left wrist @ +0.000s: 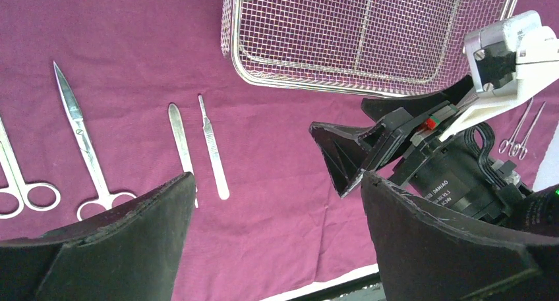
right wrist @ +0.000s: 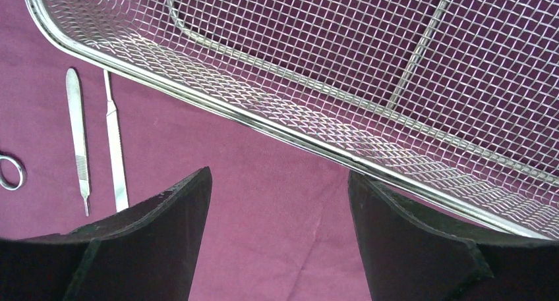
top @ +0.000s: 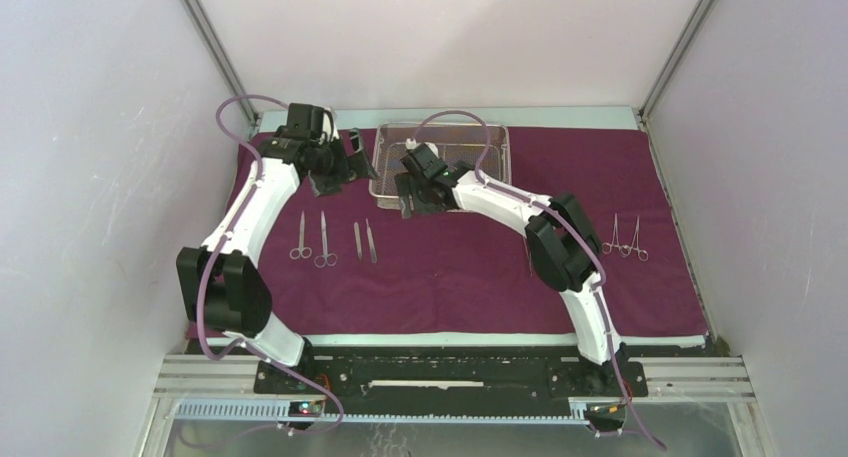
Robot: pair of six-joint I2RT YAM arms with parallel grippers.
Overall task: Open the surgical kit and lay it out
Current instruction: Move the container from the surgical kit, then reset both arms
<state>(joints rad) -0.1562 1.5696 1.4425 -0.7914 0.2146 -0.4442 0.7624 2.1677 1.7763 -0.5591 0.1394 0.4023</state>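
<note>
The left pincer (left wrist: 275,182) hangs with its two black fingers wide apart and nothing between them, above the large maroon-purple cloth wrap (top: 450,277) that lies spread flat over the bench. The right pincer (right wrist: 278,179) is also parted and holds nothing. It is poised just off the near long wall of the shallow rectangular silver wire-mesh tray (right wrist: 264,123).

Only the left wrist view shows the right pincer from the side, where it covers the tray's near rim at the right. Only the top view shows the whole layout. The tray sits at the far middle of the cloth with its long axis running left to right, and the right pincer hides its near-left part.

On the cloth to the near left of the tray lie two small steel scissors (left wrist: 80,135), side by side. Two thin flat steel handles (right wrist: 76,126) lie just to their right. Well apart, at the right of the cloth, lie two ring-handled steel forceps (top: 624,235).

All of them lie with their long axes running near to far. The scissors and forceps have their rings toward the near edge of the bench and their tips toward the far wall.
</note>
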